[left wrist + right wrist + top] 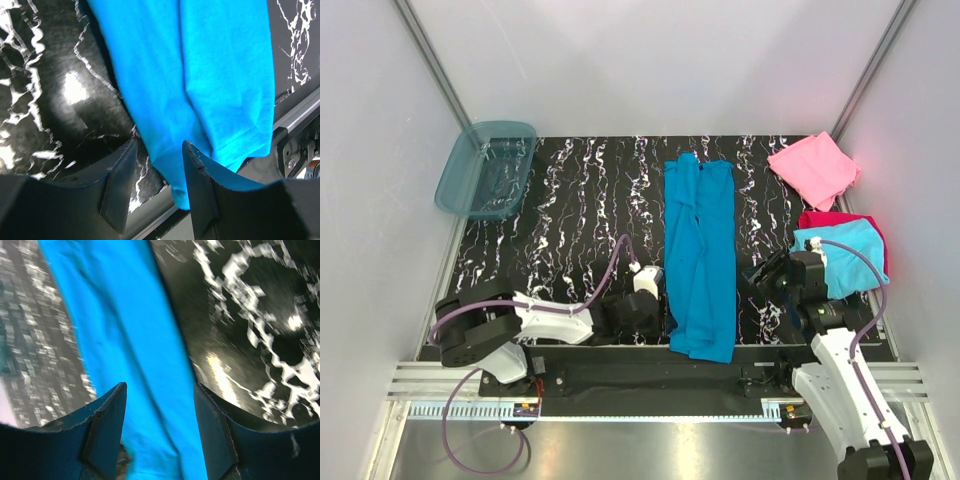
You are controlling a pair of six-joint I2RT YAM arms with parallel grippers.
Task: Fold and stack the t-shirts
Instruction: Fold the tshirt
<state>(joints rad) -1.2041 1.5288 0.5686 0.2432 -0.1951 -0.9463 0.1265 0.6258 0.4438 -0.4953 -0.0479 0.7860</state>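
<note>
- The black marbled table top (570,215) fills the floor of the cell; everything sits on it.
- The large teal-blue t-shirt (701,255) lies down the middle as a long narrow strip. It runs from the far side to the near edge, where its hem reaches the table's lip. The sides look already turned in, so I'd say the lengthwise folds are done and the crosswise fold is the step in hand.
- The translucent blue tub (485,168) sits at the far left corner, well apart from the shirts.
- At the right edge a light cyan folded shirt (848,255) rests on a magenta-red one (820,218), which shows only as a rim. A pink folded shirt (813,168) lies apart at the far right corner.
- The left gripper (650,298) sits low, just beside the strip's near left edge. Its wrist view shows the jaws apart, the near corner of the cloth reaching into the gap beside one finger (200,187), not pinched.
- The right gripper (765,272) stands just right of the strip. Its jaws are apart and hold nothing, and the cloth shows through the gap in a blurred wrist view.
- Next, I'd judge, each arm needs to take a near corner and pinch every layer. Both should then lift together and carry the hem towards the collar, so the strip halves without skewing.
</note>
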